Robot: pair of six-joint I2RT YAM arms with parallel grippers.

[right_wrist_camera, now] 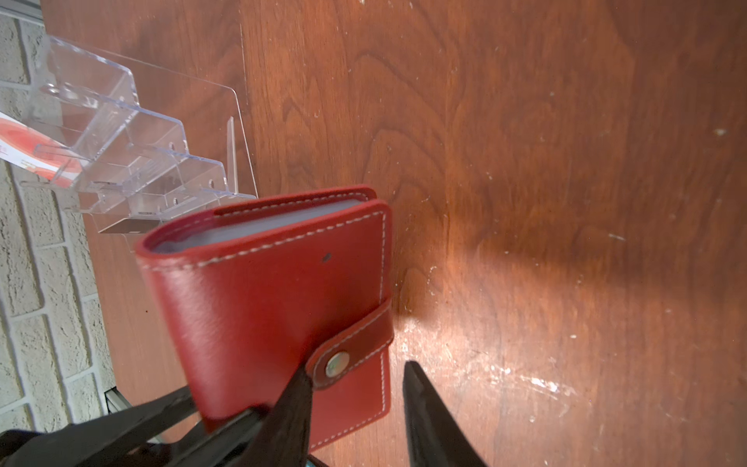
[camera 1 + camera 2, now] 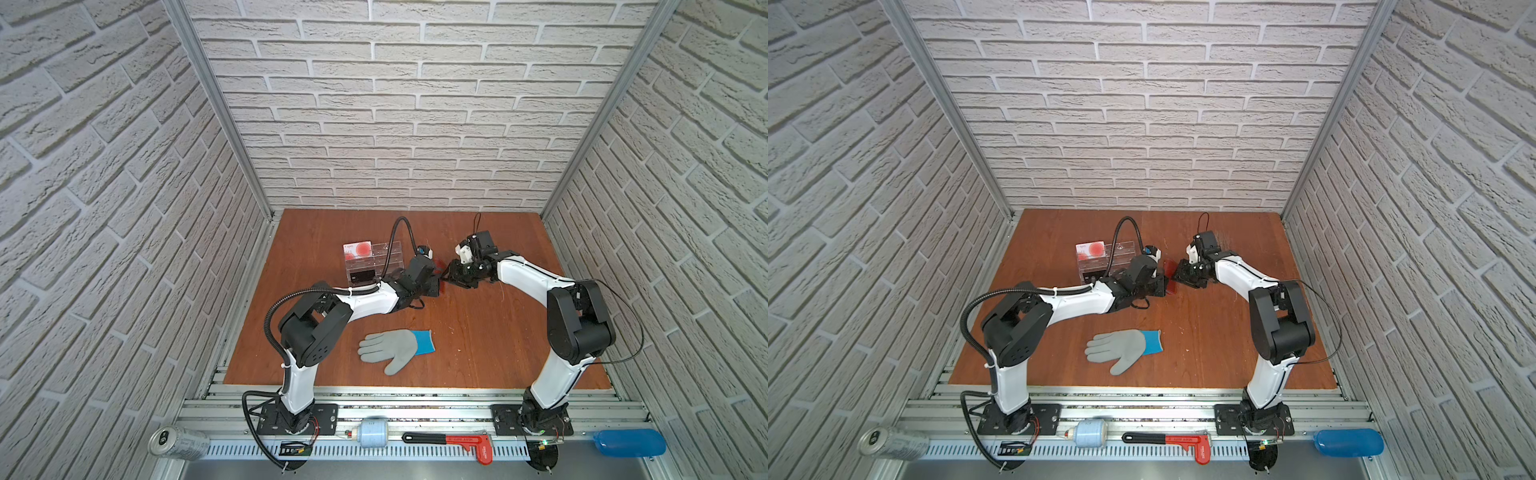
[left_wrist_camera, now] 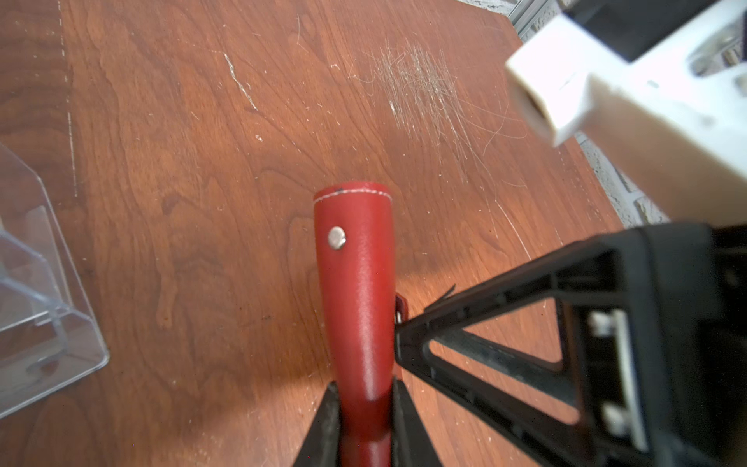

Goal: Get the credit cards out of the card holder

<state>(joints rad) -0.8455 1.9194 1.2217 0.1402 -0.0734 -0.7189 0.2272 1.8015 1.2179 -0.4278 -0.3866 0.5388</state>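
Note:
The card holder (image 1: 262,303) is a red leather booklet with white stitching, closed, its strap tab (image 1: 355,347) snapped over the front. It is held upright above the wooden table, between the two arms in both top views (image 2: 439,266). My left gripper (image 3: 366,386) is shut on its spine (image 3: 355,291). My right gripper (image 1: 357,370) is open, its jaws either side of the holder's strap edge; one finger (image 1: 297,404) touches the tab's tip, the other (image 1: 428,420) stands clear of it. The credit cards are hidden inside; only grey sleeve edges (image 1: 262,226) show.
A clear acrylic tiered stand (image 2: 372,262) stands just left of the left gripper, holding a white card with red circles (image 2: 357,249) and a black card (image 2: 362,275). A grey and blue glove (image 2: 395,349) lies nearer the front. A can (image 2: 178,442) and a red wrench (image 2: 457,440) rest on the front rail.

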